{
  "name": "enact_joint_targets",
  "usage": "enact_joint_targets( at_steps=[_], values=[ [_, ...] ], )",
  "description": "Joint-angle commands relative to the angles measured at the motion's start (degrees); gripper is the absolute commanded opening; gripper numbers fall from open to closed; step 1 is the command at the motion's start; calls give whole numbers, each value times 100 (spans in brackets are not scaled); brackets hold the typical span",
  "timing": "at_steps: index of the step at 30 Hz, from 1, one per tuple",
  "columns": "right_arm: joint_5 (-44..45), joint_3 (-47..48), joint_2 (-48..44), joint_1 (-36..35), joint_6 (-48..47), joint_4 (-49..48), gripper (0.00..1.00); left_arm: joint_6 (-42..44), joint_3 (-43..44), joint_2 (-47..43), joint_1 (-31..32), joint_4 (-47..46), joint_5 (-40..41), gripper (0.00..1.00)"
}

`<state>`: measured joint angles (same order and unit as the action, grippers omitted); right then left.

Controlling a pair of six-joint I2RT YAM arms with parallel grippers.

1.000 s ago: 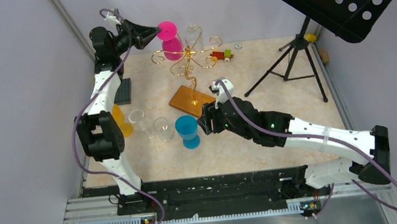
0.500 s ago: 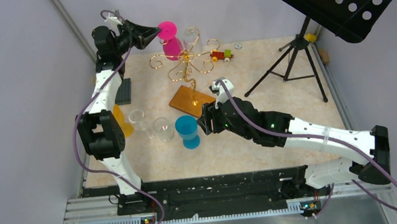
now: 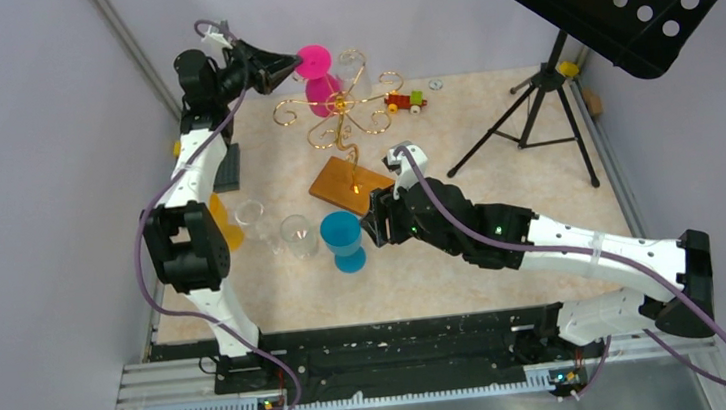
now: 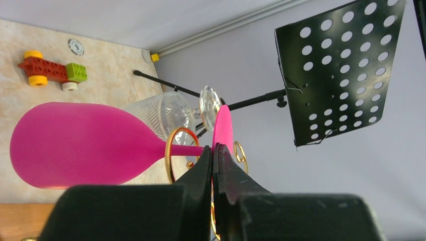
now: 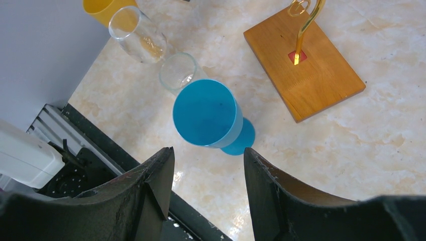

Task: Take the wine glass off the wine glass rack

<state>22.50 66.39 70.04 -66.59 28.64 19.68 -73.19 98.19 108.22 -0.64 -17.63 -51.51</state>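
The left gripper is raised at the far left of the worktop, clenched on the edge of the pink wine glass's round foot. In the left wrist view the gripper's two fingers meet on that foot, and the stem passes through one gold curl of the wine glass rack, so the glass is not yet free of it. A clear wine glass hangs just behind the pink one (also on the rack).

The right gripper hovers low near the middle of the worktop, jaws released and holding nothing, just above a blue cup. The rack's wooden base lies just beyond it, on the far side. Two clear glasses and a yellow cup stand to the left of the blue cup.
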Motion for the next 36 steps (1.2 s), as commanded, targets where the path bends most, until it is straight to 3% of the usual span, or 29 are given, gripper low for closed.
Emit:
enact_joint_targets(
  at_steps=[1, 27, 33, 36],
  values=[
    [-46, 23, -26, 41, 36, -186, 55, 21, -230, -403, 29, -377, -256, 0],
    [-61, -31, -113, 36, 106, -218, 55, 939, -1043, -1648, -586, 688, 48, 0],
    [-77, -47, -116, 39, 106, -248, 55, 1573, -1085, -2238, -953, 1502, 559, 0],
    [-173, -47, -123, 34, 79, -307, 61, 2037, -1048, -2655, -1056, 1981, 786, 0]
  ],
)
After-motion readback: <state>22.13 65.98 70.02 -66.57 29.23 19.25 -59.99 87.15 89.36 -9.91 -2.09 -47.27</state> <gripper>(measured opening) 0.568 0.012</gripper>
